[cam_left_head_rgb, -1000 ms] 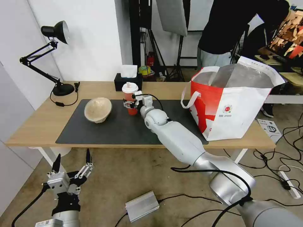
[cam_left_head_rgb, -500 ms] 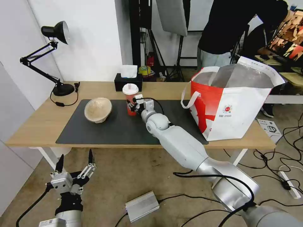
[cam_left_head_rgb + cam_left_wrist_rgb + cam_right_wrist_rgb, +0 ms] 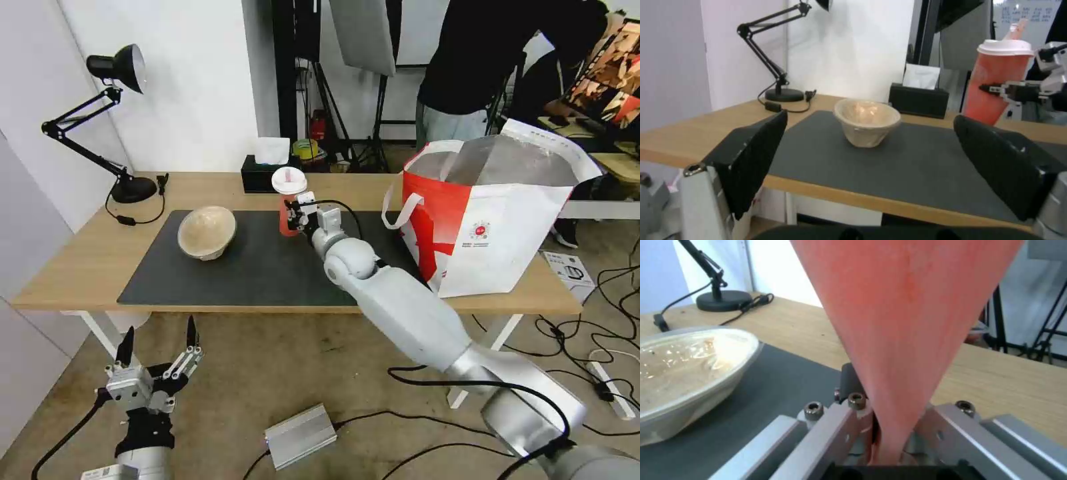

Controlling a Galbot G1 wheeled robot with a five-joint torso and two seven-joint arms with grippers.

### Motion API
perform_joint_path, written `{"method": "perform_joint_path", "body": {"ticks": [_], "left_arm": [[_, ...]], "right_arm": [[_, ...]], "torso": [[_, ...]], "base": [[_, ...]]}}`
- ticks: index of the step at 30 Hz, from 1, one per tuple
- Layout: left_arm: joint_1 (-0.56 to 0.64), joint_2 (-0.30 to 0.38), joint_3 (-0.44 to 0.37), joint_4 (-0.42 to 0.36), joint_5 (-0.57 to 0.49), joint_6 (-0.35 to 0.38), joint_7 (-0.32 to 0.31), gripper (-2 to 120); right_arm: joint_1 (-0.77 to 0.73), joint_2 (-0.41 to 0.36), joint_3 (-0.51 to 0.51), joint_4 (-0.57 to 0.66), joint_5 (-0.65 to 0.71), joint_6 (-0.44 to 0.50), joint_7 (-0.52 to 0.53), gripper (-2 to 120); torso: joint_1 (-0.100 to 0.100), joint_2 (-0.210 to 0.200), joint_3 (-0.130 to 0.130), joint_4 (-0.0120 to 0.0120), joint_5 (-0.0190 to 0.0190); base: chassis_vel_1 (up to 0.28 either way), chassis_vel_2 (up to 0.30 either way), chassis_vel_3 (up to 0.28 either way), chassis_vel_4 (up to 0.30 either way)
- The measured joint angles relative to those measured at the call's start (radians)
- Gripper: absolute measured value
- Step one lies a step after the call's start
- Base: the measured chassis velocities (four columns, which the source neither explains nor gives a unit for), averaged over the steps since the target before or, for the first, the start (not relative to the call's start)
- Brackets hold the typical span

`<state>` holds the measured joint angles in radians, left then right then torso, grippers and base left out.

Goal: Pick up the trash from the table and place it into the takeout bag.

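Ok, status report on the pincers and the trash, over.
Right pincer shut on red drink cup, lifted off the mat. Left pincer open, parked in front of table. Pulp bowl waiting. Path to takeout bag clear.

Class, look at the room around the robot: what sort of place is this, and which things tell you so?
Probably a studio or lab workspace, not a home. Light stands and a softbox stand behind the table, loose cables trail over a bare floor, and a power box lies on it.

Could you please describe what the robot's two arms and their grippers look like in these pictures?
The right arm is glossy silver-white, built of rounded segments, with black cables along it. The right gripper is a boxy metal unit with visible bolts. The left gripper has a silver-grey body, black ribbed tapering fingers and a black cable.
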<state>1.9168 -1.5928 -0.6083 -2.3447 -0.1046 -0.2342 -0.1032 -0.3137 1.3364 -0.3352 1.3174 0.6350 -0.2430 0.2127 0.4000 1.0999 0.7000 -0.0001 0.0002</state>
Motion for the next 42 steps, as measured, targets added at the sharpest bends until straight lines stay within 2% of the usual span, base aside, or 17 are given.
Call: {"method": "perform_joint_path", "body": {"ticks": [9, 13, 17, 23, 30, 34, 42], "left_arm": [[0.009, 0.0, -0.003, -0.008, 0.005, -0.002, -0.001, 100], [0.024, -0.001, -0.001, -0.023, 0.007, -0.004, -0.004, 100], [0.033, -0.001, -0.007, -0.028, 0.008, -0.008, -0.004, 100], [0.042, -0.001, -0.01, -0.034, 0.007, -0.015, -0.005, 100], [0.043, -0.001, -0.01, -0.037, 0.006, -0.023, -0.005, 100], [0.04, -0.001, -0.008, -0.037, 0.008, -0.03, -0.005, 100], [0.031, -0.001, -0.014, -0.031, 0.04, -0.045, -0.005, 100]], "right_arm": [[-0.035, -0.047, 0.036, 0.129, -0.022, -0.05, 0.059, 2], [-0.057, -0.091, 0.041, 0.221, -0.062, -0.086, 0.131, 2], [-0.069, -0.115, 0.052, 0.272, -0.092, -0.119, 0.189, 2], [-0.078, -0.144, 0.071, 0.328, -0.091, -0.139, 0.217, 2], [-0.078, -0.204, 0.1, 0.408, -0.046, -0.149, 0.22, 2], [-0.074, -0.256, 0.127, 0.453, 0.039, -0.157, 0.212, 2], [-0.04, -0.292, 0.135, 0.468, 0.13, -0.179, 0.233, 2]], "torso": [[0.0, 0.0, 0.0, 0.0001, -0.0001], [0.0, 0.0, 0.0, 0.0001, -0.0001], [0.0, 0.0, 0.0, 0.0001, -0.0001], [0.0, 0.0, 0.0, 0.0001, -0.0001], [0.0, 0.0, 0.0, 0.0, -0.0001], [0.0, 0.0, 0.0, 0.0001, -0.0001], [0.0, 0.0, 0.0, 0.0002, -0.0001]], "base": [[0.0, 0.0, 0.0, 0.0], [0.0, 0.0, 0.0, 0.0], [0.0, 0.0, 0.0, 0.0], [0.0, 0.0, 0.0, 0.0], [0.0, 0.0, 0.0, 0.0], [0.0, 0.0, 0.0, 0.0], [0.0, 0.0, 0.0, 0.0]]}}
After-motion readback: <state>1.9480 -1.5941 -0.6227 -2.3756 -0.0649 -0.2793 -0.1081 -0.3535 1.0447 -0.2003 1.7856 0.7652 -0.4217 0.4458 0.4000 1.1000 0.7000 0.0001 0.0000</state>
